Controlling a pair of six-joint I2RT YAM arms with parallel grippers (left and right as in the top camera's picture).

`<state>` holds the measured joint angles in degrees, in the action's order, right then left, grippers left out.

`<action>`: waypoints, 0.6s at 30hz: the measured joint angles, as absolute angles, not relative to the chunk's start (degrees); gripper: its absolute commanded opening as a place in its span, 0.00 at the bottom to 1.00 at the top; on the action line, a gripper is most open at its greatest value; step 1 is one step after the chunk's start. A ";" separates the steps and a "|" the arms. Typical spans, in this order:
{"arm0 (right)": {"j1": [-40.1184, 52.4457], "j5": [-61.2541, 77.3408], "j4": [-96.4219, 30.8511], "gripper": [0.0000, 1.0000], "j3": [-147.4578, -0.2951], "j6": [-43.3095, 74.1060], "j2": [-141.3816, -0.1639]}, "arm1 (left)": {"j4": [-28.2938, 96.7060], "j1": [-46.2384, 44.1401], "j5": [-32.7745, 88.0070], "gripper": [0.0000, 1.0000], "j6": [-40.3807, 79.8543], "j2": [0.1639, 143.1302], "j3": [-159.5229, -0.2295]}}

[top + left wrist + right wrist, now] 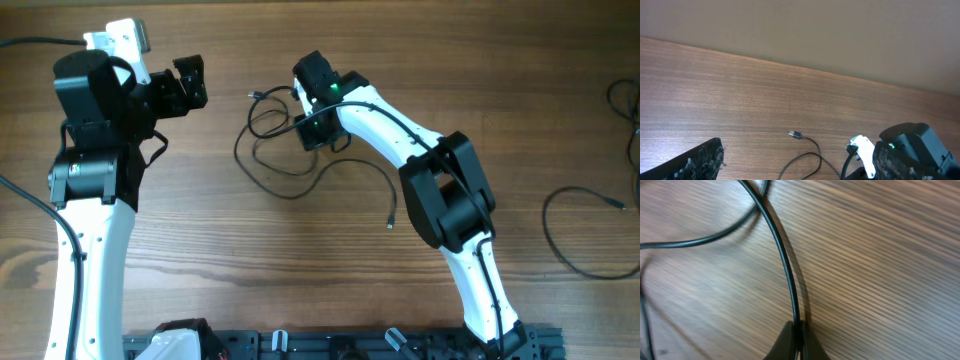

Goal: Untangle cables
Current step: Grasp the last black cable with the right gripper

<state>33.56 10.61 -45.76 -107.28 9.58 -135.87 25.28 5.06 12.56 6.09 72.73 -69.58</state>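
The cables [283,150] lie as a loose black tangle of loops at the table's middle. One plug [255,95] points to the far left and another end [390,222] trails toward the front. My right gripper [312,128] is down on the tangle's right side. In the right wrist view its fingertips [790,339] are shut on one black strand [785,265], which curves away across the wood. My left gripper [190,85] hovers open to the left of the tangle, holding nothing. Its wrist view shows a plug [795,134] and a loop between the wide-apart fingers [697,162].
Two more black cables lie at the right, one looped near the edge [590,245] and one at the far right [625,105]. The right arm's white links [400,140] stretch from the front rail [340,345] across the middle. The left arm [95,180] stands at the left.
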 measured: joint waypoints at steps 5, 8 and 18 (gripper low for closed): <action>33.56 17.10 -41.87 0.05 -107.22 9.58 -136.75 | 25.28 5.06 12.56 0.98 6.09 72.73 -69.58; 33.56 19.53 -39.72 0.05 -106.96 9.61 -137.05 | 25.28 5.06 12.56 0.98 6.09 72.73 -69.58; 33.61 21.43 -34.35 0.05 -106.48 11.90 -137.75 | 25.32 5.06 12.56 0.99 6.09 72.73 -69.58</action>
